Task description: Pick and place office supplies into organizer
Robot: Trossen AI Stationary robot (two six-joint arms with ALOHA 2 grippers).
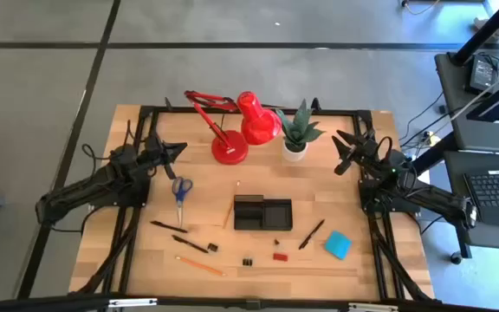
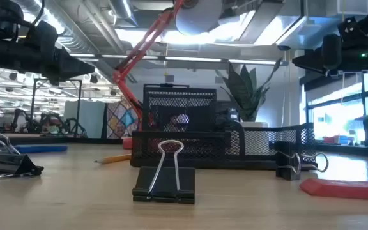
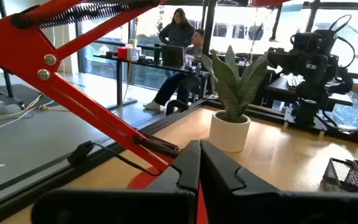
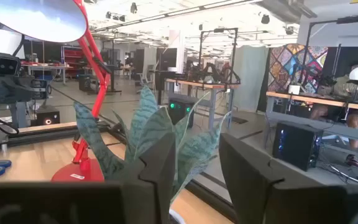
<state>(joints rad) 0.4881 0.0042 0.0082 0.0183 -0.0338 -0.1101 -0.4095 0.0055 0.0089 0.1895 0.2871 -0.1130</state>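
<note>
Right now the organizer (image 1: pixel 262 212) sits near the middle of the tabletop (image 1: pixel 353 199), and from above its compartments look dark and I cannot tell that anything lies in them. The supplies are spread around it: the scissors (image 1: pixel 180 191) to its left, a black pen (image 1: pixel 169 227) and a pencil (image 1: pixel 199 265) toward the front left, a small clip (image 1: pixel 247 261) and the red eraser (image 1: pixel 280 256) just in front, another pen (image 1: pixel 311 234) and the blue note pad (image 1: pixel 337 244) to the front right. My left end effector (image 1: pixel 173 149) hangs at the back left, near the red lamp (image 1: pixel 236 130), its fingers pressed together and holding nothing. My right end effector (image 1: pixel 343 149) hovers at the back right beside the potted plant (image 1: pixel 297 132), fingers spread apart, empty.
</note>
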